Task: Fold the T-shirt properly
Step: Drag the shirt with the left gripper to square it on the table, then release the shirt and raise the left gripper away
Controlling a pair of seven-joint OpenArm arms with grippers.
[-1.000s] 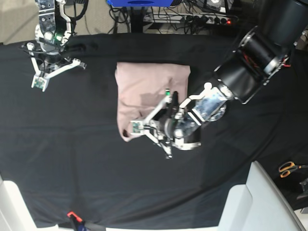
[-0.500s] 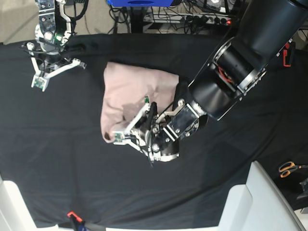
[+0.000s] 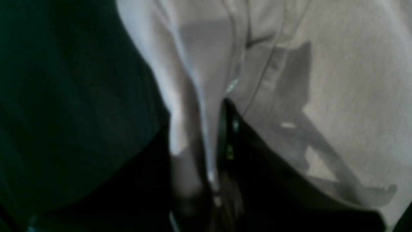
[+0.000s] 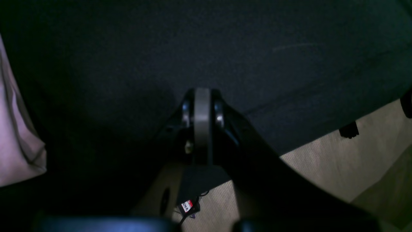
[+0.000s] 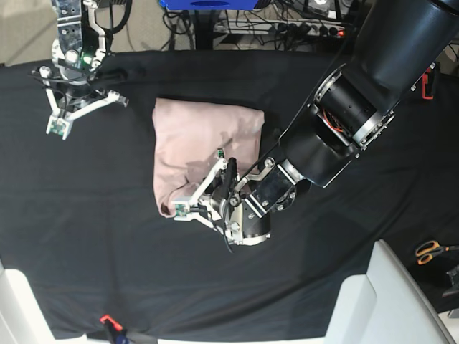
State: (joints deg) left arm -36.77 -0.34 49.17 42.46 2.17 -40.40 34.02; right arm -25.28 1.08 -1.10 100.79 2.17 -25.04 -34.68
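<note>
Folding looks mostly done, since the T-shirt (image 5: 204, 140) lies as compact rectangle on the black cloth (image 5: 107, 236), its near edge pinched in my left tool (image 5: 188, 208), while my right tool (image 5: 63, 118) waits far aside, pressed together, holding nothing.

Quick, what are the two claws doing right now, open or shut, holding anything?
Left gripper: shut on the T-shirt edge.
Right gripper: shut, holding nothing, above the black cloth.
</note>
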